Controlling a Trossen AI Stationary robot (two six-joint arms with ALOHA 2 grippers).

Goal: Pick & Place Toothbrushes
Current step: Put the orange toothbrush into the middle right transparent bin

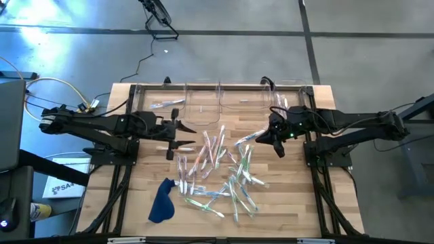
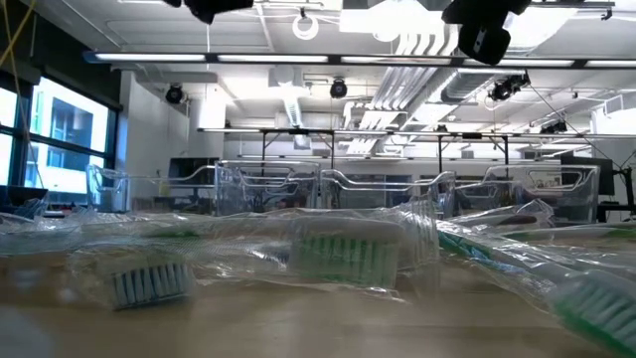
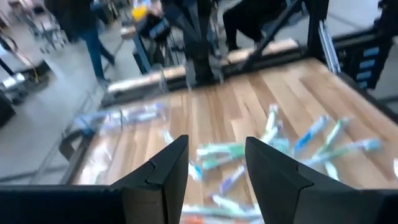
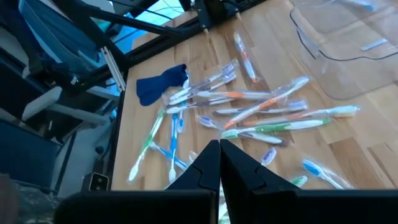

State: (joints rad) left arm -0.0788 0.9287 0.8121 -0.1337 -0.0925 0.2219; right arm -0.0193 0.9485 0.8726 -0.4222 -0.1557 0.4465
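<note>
On the worktop (image 1: 135,196) the toothbrushes (image 1: 217,173) are heaped mid-table, the spread, empty left hand (image 1: 178,134) and pressed-together right hand (image 1: 274,144) held above, so glossy overlapping wrappers could be snagged together.

Wood-slat table (image 1: 298,203) on a dark frame, grey floor around it. Row of clear bins (image 1: 220,102) along the far edge; in the low view they stand as a clear wall (image 2: 328,189) across the table's back. Dark blue cloth (image 1: 161,202) crumpled near the front left corner, also in the right wrist view (image 4: 160,85). Person (image 3: 87,31) standing beyond the table in the left wrist view. White box (image 1: 60,188) on the floor left of the table.
</note>
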